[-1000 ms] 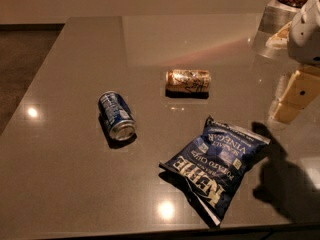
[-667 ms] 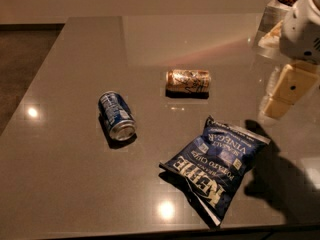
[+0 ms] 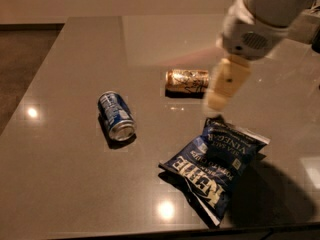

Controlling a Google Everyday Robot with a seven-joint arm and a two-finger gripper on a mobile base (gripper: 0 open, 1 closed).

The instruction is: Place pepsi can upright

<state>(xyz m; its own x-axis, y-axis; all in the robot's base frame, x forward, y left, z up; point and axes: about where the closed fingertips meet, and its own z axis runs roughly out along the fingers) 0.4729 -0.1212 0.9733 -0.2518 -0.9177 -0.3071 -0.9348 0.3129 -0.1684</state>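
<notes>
Entry: reach toward the target, no grasp begun.

Pepsi can [image 3: 116,116]: lying on its side on the tabletop [image 3: 65,184], left of centre. One silver end faces the near edge and a little right; the other points far-left. Nothing touches it. It is not upright, so the main work of the task is not yet done.

End effector [image 3: 217,96]: in the air on the right of the scene, below the white arm [image 3: 260,19] that enters from the far right corner. Its pale tip hangs over the gap between the gold can [image 3: 187,81] and the chip bag [image 3: 217,161], just right of the gold can's end as seen from here. It has hold of nothing. You cannot tell from this view how far open it is.

Other items: the gold can lies on its side, far of centre. The chip bag lies flat at near right. Both are well apart from the pepsi can.

Step in hand (judgement): approach. The end effector is well apart from the pepsi can.

Next move (judgement): carry the end effector left and nearer, clearing the gold can and the bag. Do not settle on the gold can, which is closer. Come down over the pepsi can's middle, gripping across its round body. Expect it to roll if nudged. Then lift, turn one silver end downward, and set it on bare tabletop.
</notes>
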